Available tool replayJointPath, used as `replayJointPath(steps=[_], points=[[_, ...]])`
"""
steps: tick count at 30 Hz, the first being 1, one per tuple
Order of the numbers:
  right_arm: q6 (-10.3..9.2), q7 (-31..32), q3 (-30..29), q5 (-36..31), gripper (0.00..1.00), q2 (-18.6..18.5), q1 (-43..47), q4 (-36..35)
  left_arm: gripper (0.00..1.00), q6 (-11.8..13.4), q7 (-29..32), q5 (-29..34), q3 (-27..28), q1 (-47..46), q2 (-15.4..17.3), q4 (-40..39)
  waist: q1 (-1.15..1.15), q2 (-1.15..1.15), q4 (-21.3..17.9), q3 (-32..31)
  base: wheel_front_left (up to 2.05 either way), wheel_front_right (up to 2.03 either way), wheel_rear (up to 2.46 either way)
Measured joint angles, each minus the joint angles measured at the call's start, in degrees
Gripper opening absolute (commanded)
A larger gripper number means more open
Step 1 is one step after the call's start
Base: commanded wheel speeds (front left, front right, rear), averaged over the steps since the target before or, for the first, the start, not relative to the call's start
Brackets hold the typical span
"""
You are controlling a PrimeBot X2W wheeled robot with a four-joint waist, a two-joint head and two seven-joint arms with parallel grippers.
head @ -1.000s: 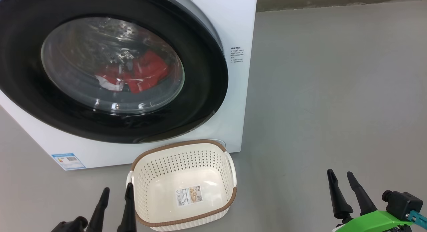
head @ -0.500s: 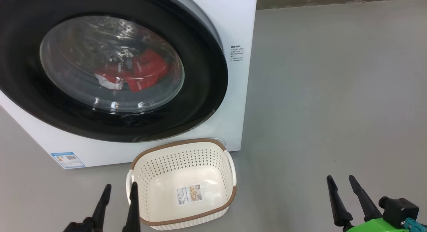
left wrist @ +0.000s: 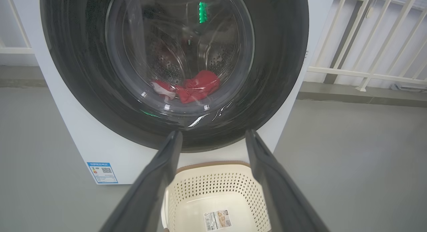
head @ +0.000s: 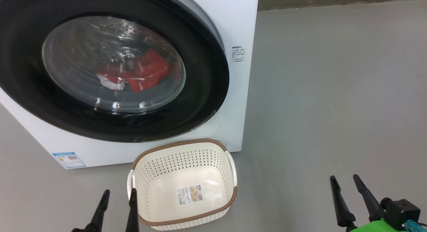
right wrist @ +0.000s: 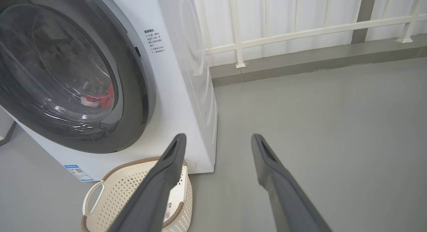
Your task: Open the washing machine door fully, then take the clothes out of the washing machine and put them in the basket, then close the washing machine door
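— Where are the clothes (head: 146, 70)?
— Inside the washing machine (head: 240, 22), behind the closed washing machine door (head: 208, 75), just beyond the basket (head: 180, 158).
— And the grippers?
— The left gripper (head: 120, 190) is just left of the basket, the right gripper (head: 344, 176) well to its right; both spread wide, holding nothing.

Three views, one washing machine (head: 240, 18)
Head looks down, close; left wrist faces the door (left wrist: 277, 75) squarely; right wrist sees it obliquely; all share the basket (head: 186, 158)

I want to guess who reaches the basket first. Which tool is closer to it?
Left. The left tool is right beside the basket, at its left edge; the right tool is far off to its right.
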Motion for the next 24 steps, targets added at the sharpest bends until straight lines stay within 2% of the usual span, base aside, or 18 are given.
replayJointPath(steps=[13,14,15,16,20,24], points=[[0.00,0.00,-0.70,-0.35,1.00,0.09,1.13,-0.55,1.00,-0.92,0.00,-1.00,0.40,0.00,0.02,0.85,0.00,0.00,-0.17,-0.07,0.00,0.00,0.00],[0.00,0.00,-0.65,-0.38,0.69,0.10,1.13,-0.82,1.00,-0.92,0.00,-1.00,0.40,0.00,0.02,0.85,0.00,0.00,-0.17,-0.10,0.00,0.00,0.00],[0.00,0.00,-0.58,-0.34,0.18,0.12,1.13,-1.26,1.00,-0.93,0.00,-1.00,0.40,0.00,0.02,0.85,0.00,0.00,-0.16,-0.12,0.00,0.00,0.00],[0.01,0.00,-0.54,0.09,0.00,0.19,1.10,-1.81,1.00,-0.92,0.00,-1.00,0.41,0.00,0.02,0.85,0.00,0.00,-0.17,-0.13,0.00,0.00,0.00],[0.00,-0.07,0.65,4.47,0.00,0.27,0.44,-3.33,1.00,-0.92,0.00,-1.02,0.36,-0.01,0.03,0.78,0.00,0.00,-0.30,0.11,0.00,0.00,0.00],[0.00,-0.08,1.78,10.47,0.00,0.40,-5.54,-4.72,1.00,-0.91,0.00,-1.12,0.09,-0.10,0.04,0.54,0.00,0.00,-0.47,0.72,0.00,0.00,0.00]])
